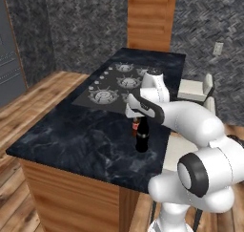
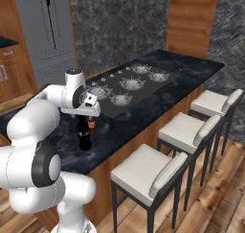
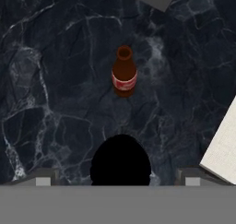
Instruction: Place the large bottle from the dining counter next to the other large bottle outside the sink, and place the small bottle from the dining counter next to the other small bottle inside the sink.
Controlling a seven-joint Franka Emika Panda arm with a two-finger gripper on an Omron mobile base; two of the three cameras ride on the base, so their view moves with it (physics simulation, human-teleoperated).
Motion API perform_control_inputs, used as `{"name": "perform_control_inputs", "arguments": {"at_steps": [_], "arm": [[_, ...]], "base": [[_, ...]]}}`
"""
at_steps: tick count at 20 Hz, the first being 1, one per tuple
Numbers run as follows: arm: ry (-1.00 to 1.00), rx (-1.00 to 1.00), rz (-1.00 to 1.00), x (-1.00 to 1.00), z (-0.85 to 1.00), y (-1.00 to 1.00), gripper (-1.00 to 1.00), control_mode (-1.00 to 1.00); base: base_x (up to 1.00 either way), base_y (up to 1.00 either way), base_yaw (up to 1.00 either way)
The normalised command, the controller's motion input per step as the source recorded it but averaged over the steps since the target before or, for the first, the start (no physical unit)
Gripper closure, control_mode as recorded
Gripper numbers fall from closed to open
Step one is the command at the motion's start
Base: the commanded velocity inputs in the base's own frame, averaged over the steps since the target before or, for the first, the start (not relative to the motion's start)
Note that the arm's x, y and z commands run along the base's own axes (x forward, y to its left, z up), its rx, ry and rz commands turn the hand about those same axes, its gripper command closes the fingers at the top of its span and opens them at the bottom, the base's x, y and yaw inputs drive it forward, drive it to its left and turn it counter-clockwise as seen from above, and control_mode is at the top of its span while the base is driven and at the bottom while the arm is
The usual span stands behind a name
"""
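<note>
On the dark marble dining counter [image 1: 71,135] stands the large bottle [image 1: 141,141], dark and upright, near the front right edge. It also appears in the right base view [image 2: 84,137] and as a black round top in the hand view [image 3: 120,161]. The small bottle [image 1: 135,126] [image 2: 92,126] [image 3: 124,73], brown with a red label, stands upright just beyond it. My gripper [image 1: 137,114] [image 2: 87,114] [image 3: 119,180] hangs directly above the large bottle, open, its fingertips [image 3: 44,179] wide on either side of the bottle's top, nothing held. The sink is out of view.
A grey cooktop [image 1: 116,83] [image 2: 129,86] lies on the counter beyond the bottles. White stools [image 2: 153,172] line the counter's right side; one seat [image 3: 223,149] shows past the edge. A fridge [image 2: 48,30] stands at the back left.
</note>
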Motion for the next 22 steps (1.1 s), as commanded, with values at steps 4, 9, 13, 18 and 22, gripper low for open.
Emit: {"name": "perform_control_inputs", "arguments": {"at_steps": [4,9,13,18,22], "arm": [[0.00,0.00,0.00,0.00,0.00,0.00,1.00,-1.00],[0.00,0.00,0.00,0.00,0.00,0.00,1.00,-1.00],[0.00,0.00,0.00,0.00,0.03,0.00,1.00,-1.00],[0.00,0.00,0.00,-0.01,0.57,0.00,1.00,-1.00],[0.00,0.01,0.01,-0.26,0.65,-0.01,1.00,-1.00]], "base": [[0.00,0.00,0.00],[0.00,0.00,0.00],[0.00,0.00,0.00],[0.00,0.00,0.00],[0.00,0.00,0.00]]}}
